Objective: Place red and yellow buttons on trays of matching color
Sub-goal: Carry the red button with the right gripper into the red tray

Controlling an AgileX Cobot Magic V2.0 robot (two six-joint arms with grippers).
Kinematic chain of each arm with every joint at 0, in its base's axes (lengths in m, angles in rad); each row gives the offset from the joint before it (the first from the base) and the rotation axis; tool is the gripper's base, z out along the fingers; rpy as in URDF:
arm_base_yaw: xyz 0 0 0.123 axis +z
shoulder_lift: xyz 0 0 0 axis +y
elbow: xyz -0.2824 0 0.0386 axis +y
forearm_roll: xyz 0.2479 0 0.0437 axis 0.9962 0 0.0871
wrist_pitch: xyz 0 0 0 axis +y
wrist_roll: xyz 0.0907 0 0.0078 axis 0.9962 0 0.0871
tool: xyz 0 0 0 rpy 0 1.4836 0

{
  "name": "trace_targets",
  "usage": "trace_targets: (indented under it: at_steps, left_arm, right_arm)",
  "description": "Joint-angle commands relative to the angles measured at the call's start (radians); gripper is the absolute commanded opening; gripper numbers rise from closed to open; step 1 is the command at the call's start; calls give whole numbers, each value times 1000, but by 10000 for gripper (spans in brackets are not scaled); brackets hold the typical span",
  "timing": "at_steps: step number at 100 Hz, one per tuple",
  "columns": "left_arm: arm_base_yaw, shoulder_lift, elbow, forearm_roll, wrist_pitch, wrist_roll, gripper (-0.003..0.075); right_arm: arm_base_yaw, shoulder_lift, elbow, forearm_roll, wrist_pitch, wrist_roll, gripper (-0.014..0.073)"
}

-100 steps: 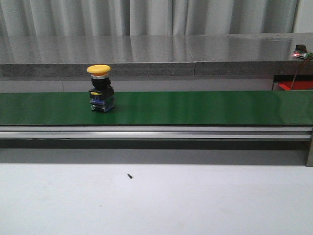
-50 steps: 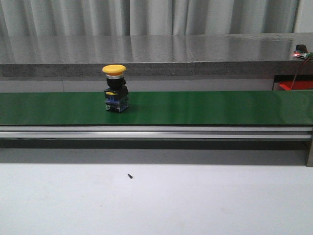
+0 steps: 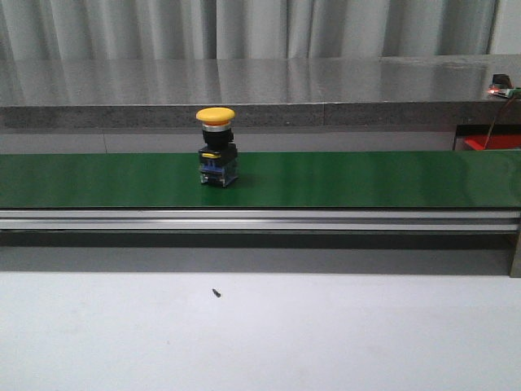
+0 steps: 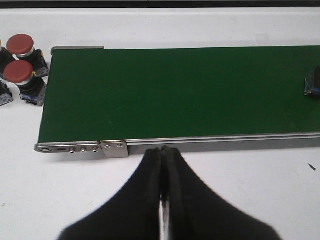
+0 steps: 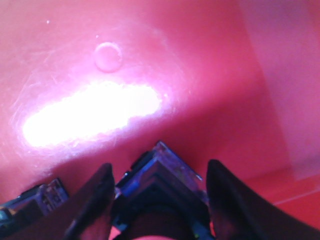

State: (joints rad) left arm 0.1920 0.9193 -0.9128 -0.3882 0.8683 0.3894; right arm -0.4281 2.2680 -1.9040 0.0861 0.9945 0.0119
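One yellow mushroom-capped button [image 3: 216, 147] is carried upright on the matte green belt [image 4: 175, 90], well ahead of the left gripper [image 4: 164, 155], whose black fingers are pressed together on nothing. Between the spread fingers of the right gripper [image 5: 160, 175], a button's blocky translucent base [image 5: 162, 175] is seen over the glossy red tray [image 5: 200, 65]; whether it is touched cannot be told.

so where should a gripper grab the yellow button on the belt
Probably the black body under the cap of the yellow button, coming down from above with fingers either side. It stands upright on the green conveyor belt, and its wide mushroom cap gives the fingers something to catch under.

yellow button [image 4: 313, 81] cut off, R-wrist blurry
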Motion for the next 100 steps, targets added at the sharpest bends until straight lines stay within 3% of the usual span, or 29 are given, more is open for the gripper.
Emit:
trace_targets:
  at_steps: [1,12,19,100]
  left_arm:
    - [-7,-13,-26,-34,-58,-3,-20]
    - [-7,-13,-26,-34,-58,-3,-20]
    - [-7,-13,-26,-34,-58,-3,-20]
    - [-7,-13,-26,-37,-58,-3,-20]
  right_arm:
    - [-3,-66,-41,6,-16,-3,392]
    - [-3,-66,-43,6,-21,-3,576]
    - [-3,-66,-43,6,-21,-3,623]
    - [3,-242,-35,-40,97,-3,605]
